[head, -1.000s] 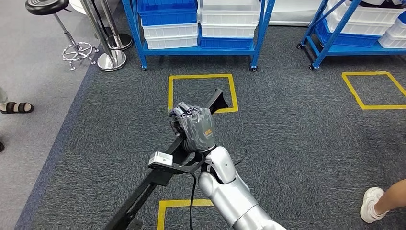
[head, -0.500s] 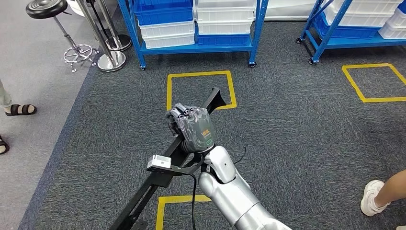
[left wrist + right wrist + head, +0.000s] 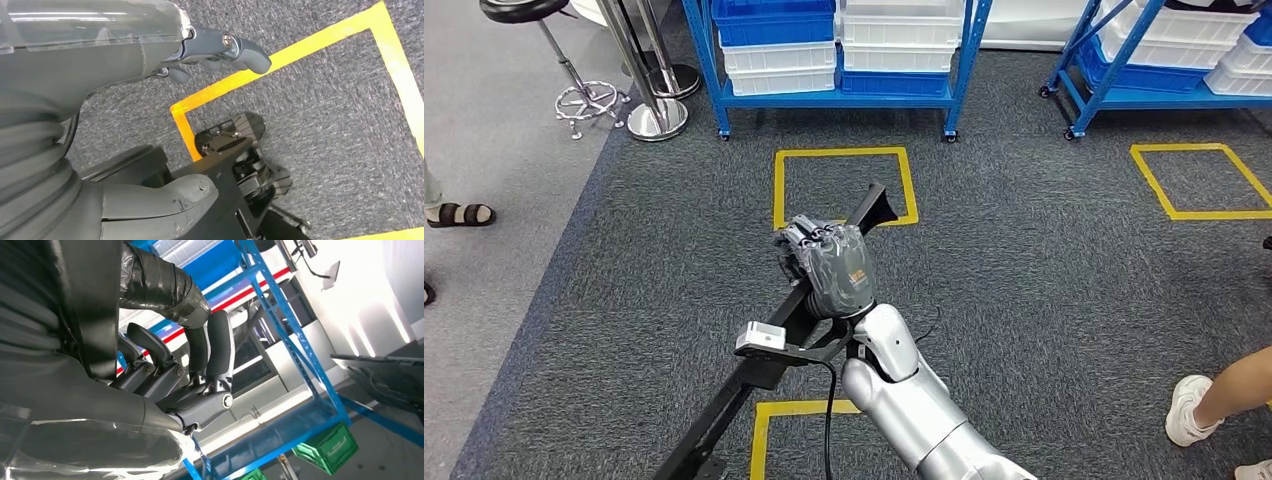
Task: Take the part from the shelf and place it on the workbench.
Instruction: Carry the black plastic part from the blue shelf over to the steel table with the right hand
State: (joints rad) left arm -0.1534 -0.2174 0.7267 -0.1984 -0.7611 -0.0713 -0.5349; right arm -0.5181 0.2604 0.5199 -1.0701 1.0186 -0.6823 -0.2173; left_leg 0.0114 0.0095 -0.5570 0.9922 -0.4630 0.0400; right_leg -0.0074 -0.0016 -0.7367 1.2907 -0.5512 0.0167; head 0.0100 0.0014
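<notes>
- While the right hand (image 3: pixel 826 263) grasps it, the long black part (image 3: pixel 769 355) slants over the grey carpet (image 3: pixel 1044 290), its flared end (image 3: pixel 879 207) above a yellow floor square (image 3: pixel 842 187).
- Left hand (image 3: pixel 115 45): fingers (image 3: pixel 245 50) open, holding nothing, hanging over yellow tape.
- 2 blue shelf racks (image 3: pixel 834 60) with bins beyond; a person's shoe (image 3: pixel 1189 405) near the picture's right edge.

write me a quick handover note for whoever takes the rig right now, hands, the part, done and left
Right hand: fingers wrapped around the long black part, held out in front over the carpet, near the yellow floor square.
Left hand: hangs over the carpet, holds nothing; its fingers are open.
Blue shelves with bins stand ahead.
Done: part in hand, off the shelf.
Left: carry it to the workbench and set it down.
</notes>
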